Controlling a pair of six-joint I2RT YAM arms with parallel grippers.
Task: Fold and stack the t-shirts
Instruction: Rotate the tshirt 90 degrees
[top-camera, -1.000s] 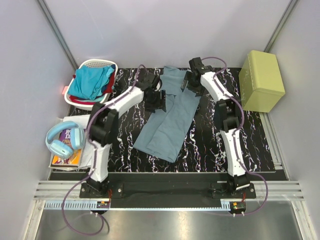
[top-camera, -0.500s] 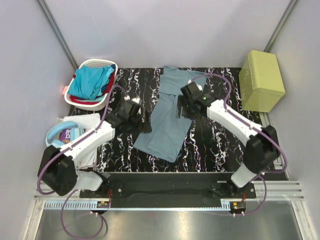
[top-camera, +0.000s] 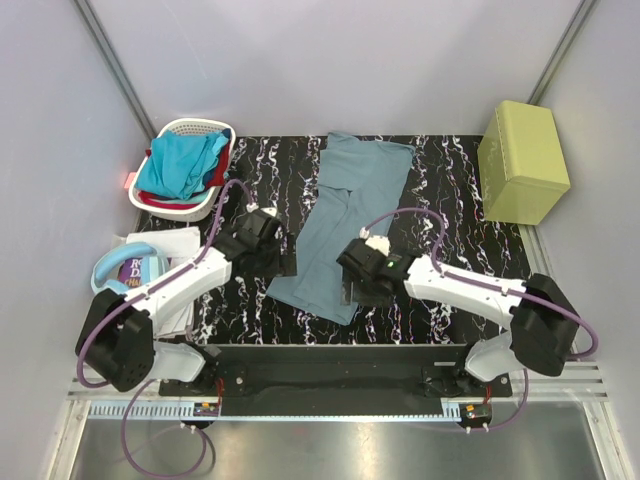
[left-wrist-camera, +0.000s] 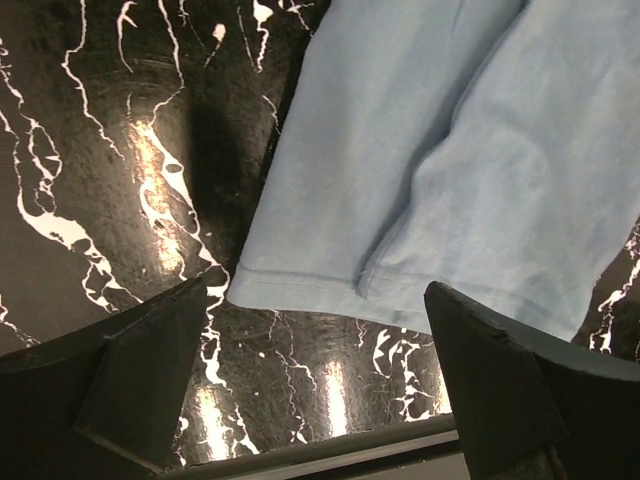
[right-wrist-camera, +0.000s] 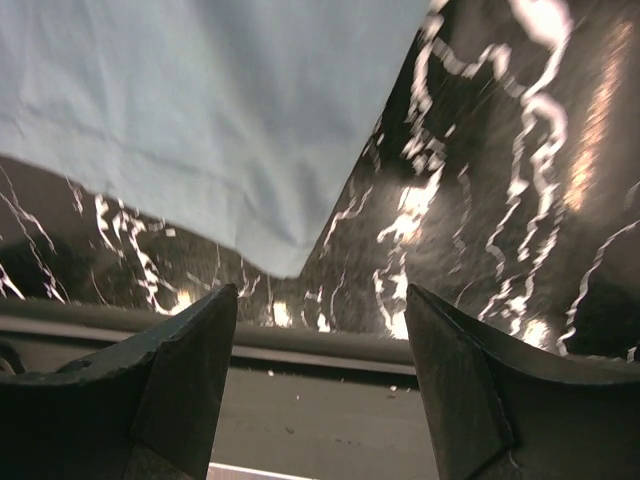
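The grey-blue t-shirt (top-camera: 345, 220) lies folded lengthwise in a long strip on the black marbled mat (top-camera: 440, 215), running from far centre to near centre. Its near hem shows in the left wrist view (left-wrist-camera: 430, 200) and its near corner in the right wrist view (right-wrist-camera: 200, 130). My left gripper (top-camera: 283, 262) is open and empty, just left of the near hem. My right gripper (top-camera: 347, 290) is open and empty over the near right corner. The turquoise t-shirt (top-camera: 180, 163) and the red t-shirt (top-camera: 215, 178) lie bunched in the white laundry basket (top-camera: 190, 127) at far left.
A yellow-green box (top-camera: 522, 160) stands at the far right. Blue headphones (top-camera: 120, 285) lie on a book and papers (top-camera: 170, 250) left of the mat. The mat's near edge and a metal rail (top-camera: 330, 378) run in front of the arms.
Both arms pulled back from the far end of the shirt toward its near end. The shirt's far part now lies flat and uncovered.
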